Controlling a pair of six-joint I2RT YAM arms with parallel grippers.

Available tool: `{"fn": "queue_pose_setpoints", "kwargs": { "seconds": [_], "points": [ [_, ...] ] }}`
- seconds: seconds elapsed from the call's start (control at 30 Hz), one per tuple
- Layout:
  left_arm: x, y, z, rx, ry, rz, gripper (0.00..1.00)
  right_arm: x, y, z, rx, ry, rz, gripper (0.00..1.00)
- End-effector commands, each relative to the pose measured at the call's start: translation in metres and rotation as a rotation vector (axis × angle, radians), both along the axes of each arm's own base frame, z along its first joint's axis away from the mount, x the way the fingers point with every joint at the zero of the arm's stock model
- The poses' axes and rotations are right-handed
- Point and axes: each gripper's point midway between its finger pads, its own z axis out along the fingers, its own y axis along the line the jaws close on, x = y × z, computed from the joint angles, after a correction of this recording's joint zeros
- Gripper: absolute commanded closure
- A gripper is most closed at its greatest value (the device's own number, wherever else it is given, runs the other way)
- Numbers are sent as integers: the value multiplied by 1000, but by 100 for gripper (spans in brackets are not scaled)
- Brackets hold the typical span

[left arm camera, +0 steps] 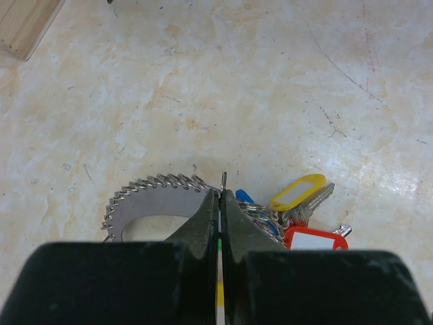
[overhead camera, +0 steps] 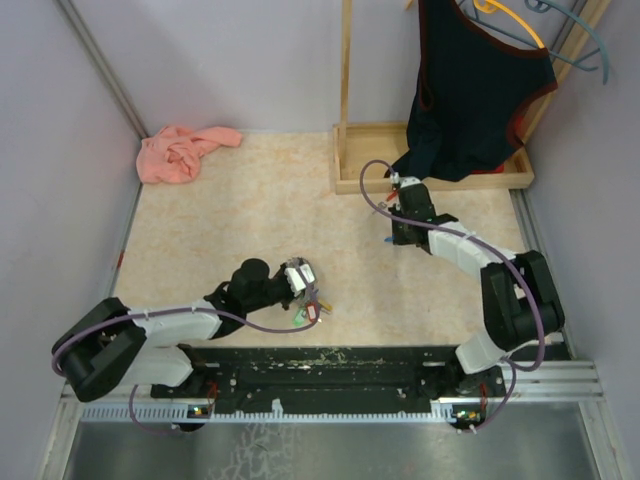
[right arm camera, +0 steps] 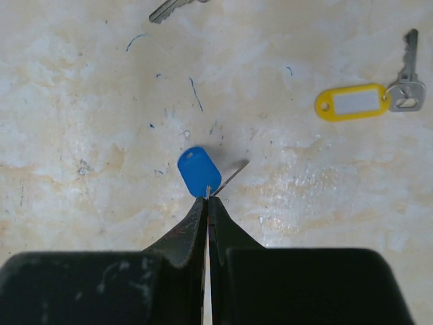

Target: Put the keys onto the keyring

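Here, left hand [left arm camera: 220, 195] tight on keyring [left arm camera: 224, 179], right hand [right arm camera: 207, 200] tight on blue-tagged key [right arm camera: 198, 170].

The pale, marbled bench [overhead camera: 260, 210] carries a crumpled pink cloth [overhead camera: 183, 152] in its 10 o'clock corner. At 1 o'clock sits a shallow wooden tray [overhead camera: 345, 160], a wooden post [overhead camera: 346, 60] rising from its left end. A dark, red-trimmed garment [overhead camera: 475, 90] hangs from a yellow hanger [overhead camera: 515, 25], its hem reaching the tray. A teal hanger [overhead camera: 590, 50] is beside it.
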Motion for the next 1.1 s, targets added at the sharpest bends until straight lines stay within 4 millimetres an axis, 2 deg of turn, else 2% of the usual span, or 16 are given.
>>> {"fn": "queue_pose_setpoints", "kwargs": {
  "seconds": [0.0, 0.13, 0.27, 0.53, 0.77, 0.9, 1.0, 1.07],
  "points": [
    [1, -9, 22, -55, -23, -22, 99, 0, -9, 41, 33, -45, -104, 100],
    [-1, -9, 23, -62, -19, -26, 99, -16, -16, 39, 79, -35, -223, 100],
    [-1, -10, 23, -65, -16, -31, 99, -36, -3, 32, 94, 2, -277, 100],
    [-2, -10, 26, -72, -20, -33, 99, -72, 51, 16, 175, 50, -346, 100],
    [-2, -10, 25, -70, -18, -33, 99, -84, 101, 10, 258, 74, -320, 100],
    [-2, -9, 26, -73, -21, -28, 99, -85, 120, 12, 279, 109, -231, 82],
    [-2, -9, 27, -76, -23, -27, 99, -87, 123, 18, 259, 112, -163, 67],
    [-2, -8, 27, -78, -24, -25, 99, -89, 122, 21, 232, 115, -116, 61]
  ]
}}
